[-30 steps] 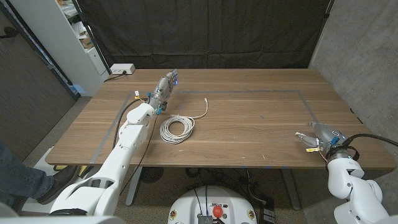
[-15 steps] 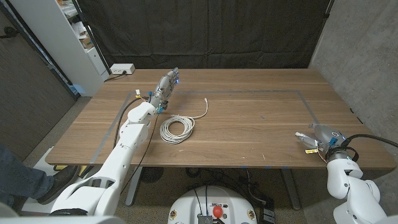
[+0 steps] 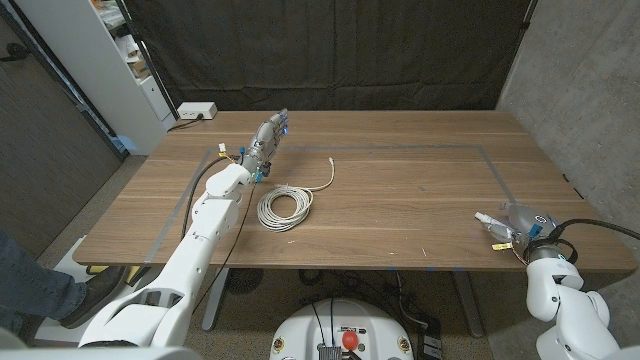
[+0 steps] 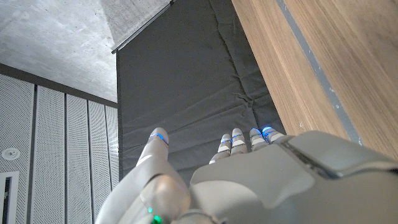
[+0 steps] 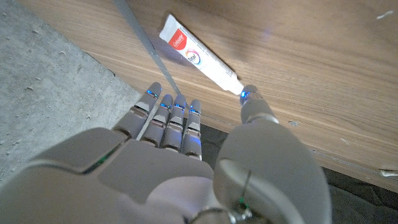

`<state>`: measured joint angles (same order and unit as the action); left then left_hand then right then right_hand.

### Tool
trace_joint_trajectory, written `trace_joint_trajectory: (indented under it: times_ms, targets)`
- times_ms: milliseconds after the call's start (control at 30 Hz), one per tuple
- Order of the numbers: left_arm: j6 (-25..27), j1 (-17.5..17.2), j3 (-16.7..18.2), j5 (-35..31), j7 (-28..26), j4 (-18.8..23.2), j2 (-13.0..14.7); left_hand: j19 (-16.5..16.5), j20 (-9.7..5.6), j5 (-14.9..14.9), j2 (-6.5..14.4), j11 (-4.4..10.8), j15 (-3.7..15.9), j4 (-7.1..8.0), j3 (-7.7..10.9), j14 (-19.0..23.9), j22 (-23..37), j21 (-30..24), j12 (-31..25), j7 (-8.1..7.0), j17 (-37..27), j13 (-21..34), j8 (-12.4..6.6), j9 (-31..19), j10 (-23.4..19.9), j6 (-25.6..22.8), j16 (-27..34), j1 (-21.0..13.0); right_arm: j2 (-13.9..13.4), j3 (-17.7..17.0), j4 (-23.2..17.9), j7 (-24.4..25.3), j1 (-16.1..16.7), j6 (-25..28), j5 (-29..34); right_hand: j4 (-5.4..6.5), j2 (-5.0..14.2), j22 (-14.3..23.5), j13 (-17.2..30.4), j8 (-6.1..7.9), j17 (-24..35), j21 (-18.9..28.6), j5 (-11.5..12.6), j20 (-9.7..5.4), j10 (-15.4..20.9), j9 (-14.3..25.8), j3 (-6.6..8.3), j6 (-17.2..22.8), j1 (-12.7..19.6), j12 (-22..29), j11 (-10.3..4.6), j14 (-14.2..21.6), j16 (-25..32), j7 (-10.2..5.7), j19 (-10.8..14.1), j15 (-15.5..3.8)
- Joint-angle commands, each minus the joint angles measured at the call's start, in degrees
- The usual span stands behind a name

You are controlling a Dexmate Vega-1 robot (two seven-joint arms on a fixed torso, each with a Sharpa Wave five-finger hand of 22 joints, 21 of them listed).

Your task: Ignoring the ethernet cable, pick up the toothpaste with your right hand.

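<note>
Right wrist view: white toothpaste tube with red end (image 5: 198, 55) lies flat on wooden desk (image 5: 323, 74), just beyond right hand (image 5: 186, 168). Hand empty, fingers extended, thumb apart, thumb tip at tube's cap end. Advise: lower over tube, straddle its width, close. Coiled white ethernet cable (image 3: 286, 205) well apart from tube, no conflict.

Right hand (image 3: 521, 225) has lowered slightly toward table.

A white power strip (image 3: 196, 111) is seen at the bench's (image 3: 400, 200) far left corner; a shelf unit (image 3: 130, 60) stands left.
</note>
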<state>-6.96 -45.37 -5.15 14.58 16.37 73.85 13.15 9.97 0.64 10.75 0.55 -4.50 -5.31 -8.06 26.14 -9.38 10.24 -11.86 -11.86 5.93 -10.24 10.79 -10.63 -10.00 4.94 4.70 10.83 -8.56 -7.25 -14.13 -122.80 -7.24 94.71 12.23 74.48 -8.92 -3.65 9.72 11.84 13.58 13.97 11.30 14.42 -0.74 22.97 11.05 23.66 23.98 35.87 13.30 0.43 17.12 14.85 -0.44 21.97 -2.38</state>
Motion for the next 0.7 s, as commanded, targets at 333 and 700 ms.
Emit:
trace_joint_trajectory:
  times_ms: [333, 700]
  targets:
    - [1.69, -0.96, -0.63, -0.46, -1.25, 2.86, 0.59, 2.52, 0.66, -0.29, 0.00, 0.05, -0.51, 0.11, -0.19, 0.10, 0.25, 0.15, -0.40, 0.38, -0.30, 0.21, -0.31, -0.28, -0.23, -0.44, 0.13, -0.77, -0.96, 0.24, 3.49, 1.34, -1.13, 1.07, -3.55, 0.26, 0.08, 0.20, 0.34, 0.06, 0.26, 0.31, 0.33, -0.36, 0.96, 0.20, 0.63, 0.92, 0.66, 0.18, -0.16, 1.25, 0.59, -0.21, 0.83, -0.05]
    - [2.39, -1.52, -1.00, -0.69, -0.99, 4.21, 1.40, 2.62, 0.78, -0.32, 0.13, 0.07, -0.52, 0.10, -0.16, -0.09, 0.26, 0.20, -0.38, 0.41, -0.30, 0.22, -0.29, -0.28, -0.23, -0.43, 0.05, -0.88, -1.38, 0.13, 5.37, 2.00, -2.04, 1.74, -5.05, 0.48, 0.17, 0.22, 0.37, 0.28, 0.42, 0.41, 0.41, -0.27, 2.23, 0.22, 0.72, 2.04, 0.63, 0.48, -0.58, 1.97, 0.81, -0.69, 1.35, -0.14]
